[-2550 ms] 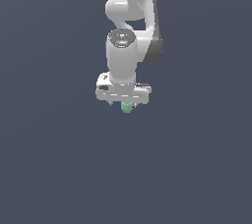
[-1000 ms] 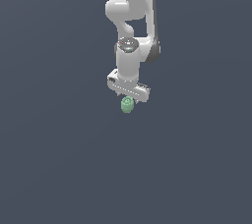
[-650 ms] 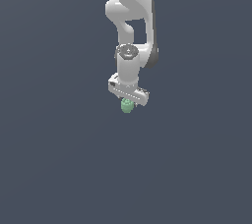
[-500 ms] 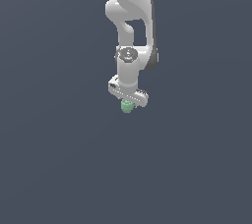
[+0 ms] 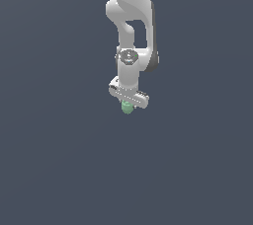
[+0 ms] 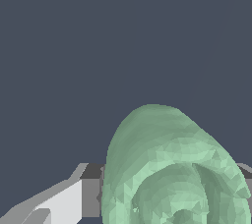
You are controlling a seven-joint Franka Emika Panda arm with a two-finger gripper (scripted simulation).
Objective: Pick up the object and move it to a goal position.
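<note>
Hanging just under the gripper (image 5: pixel 128 102), the object (image 5: pixel 127 108) shows in the exterior view as a tiny pale green rounded stub, much narrower than the white crossbar of the gripper above it. Its upper end is tucked up against the gripper's underside; its lower end pokes out free below. In the wrist view the object (image 6: pixel 172 169) fills much of the picture as a faceted green dome with concentric ridges, sitting between a grey-and-white finger (image 6: pixel 74 196) on one side and a sliver of a second finger at the far edge on the other. The fingers press close against the object's sides, so the gripper reads as clamped on the object, jaws held wide apart by its width. The gripper's crossbar sits tilted in the exterior view, its end toward that view's right lower than the other. Above the gripper, the wrist joint (image 5: pixel 128 57) with a round grey cap faces the camera, and the white arm (image 5: pixel 132 2) rises from it to the top edge of the picture, with a dark band along its side toward the exterior view's right. Around the object only flat slate-blue background shows; no edge or shadow marks a desk surface, so whether the object is lifted clear cannot be told.
</note>
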